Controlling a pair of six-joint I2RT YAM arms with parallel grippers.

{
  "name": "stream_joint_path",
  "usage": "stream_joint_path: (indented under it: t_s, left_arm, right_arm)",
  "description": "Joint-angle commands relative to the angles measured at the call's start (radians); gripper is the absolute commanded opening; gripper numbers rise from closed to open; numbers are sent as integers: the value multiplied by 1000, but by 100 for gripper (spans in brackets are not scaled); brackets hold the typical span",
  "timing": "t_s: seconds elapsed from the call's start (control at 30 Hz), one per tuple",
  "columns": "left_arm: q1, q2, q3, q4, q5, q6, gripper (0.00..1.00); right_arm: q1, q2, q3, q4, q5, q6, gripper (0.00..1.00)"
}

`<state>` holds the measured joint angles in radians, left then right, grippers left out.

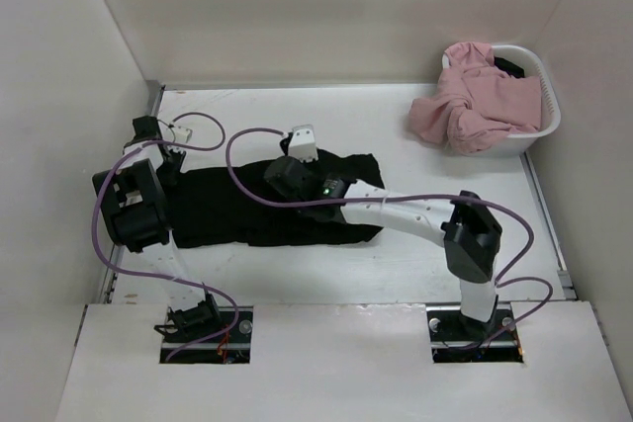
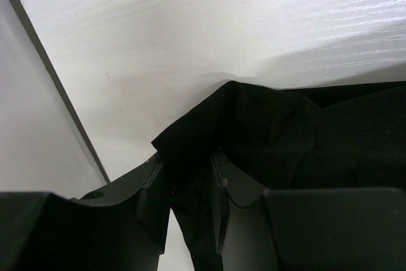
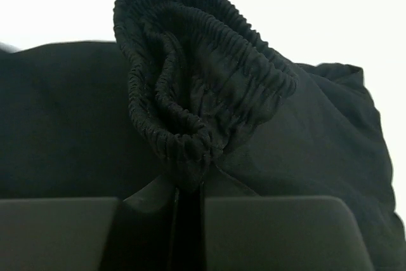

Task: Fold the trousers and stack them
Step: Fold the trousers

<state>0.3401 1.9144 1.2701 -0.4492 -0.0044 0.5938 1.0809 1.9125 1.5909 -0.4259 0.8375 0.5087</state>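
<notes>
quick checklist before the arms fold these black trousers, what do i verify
1. Left pincer shut on the trousers edge: not yet.
2. Right pincer shut on a leg cuff: ok.
3. Cloth between the two pincers lying flat: cannot tell, the arms cover it.
4. Pink clothes in the basket, apart from the trousers: ok.
5. Right grip deep enough to hold through a lift: cannot tell.

The white tabletop (image 1: 415, 254) carries black trousers (image 1: 223, 210), lying lengthwise from its left side to the middle. A white basket (image 1: 547, 118) stands in the far right corner, well apart from them, with pink cloth (image 1: 475, 106) spilling over its left rim.
</notes>
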Motion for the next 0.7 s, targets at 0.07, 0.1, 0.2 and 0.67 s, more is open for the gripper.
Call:
stream_joint_path:
  t_s: [0.07,0.1,0.2,0.67]
  left_arm:
    - [3,21,-2,1,4,-19,26]
    - [3,23,0,3,4,-20,26]
    - [3,25,6,3,4,-23,26]
    - [21,-107,92,-25,-8,-42,63]
  right_arm:
    - [73,-7,32,114,-70,-81,7]
    - [73,-6,18,128,-133,-88,17]
    - [73,-12,-23,176,-357,-91,57]
    - [-207,-523,-451,245,-439,76,7]
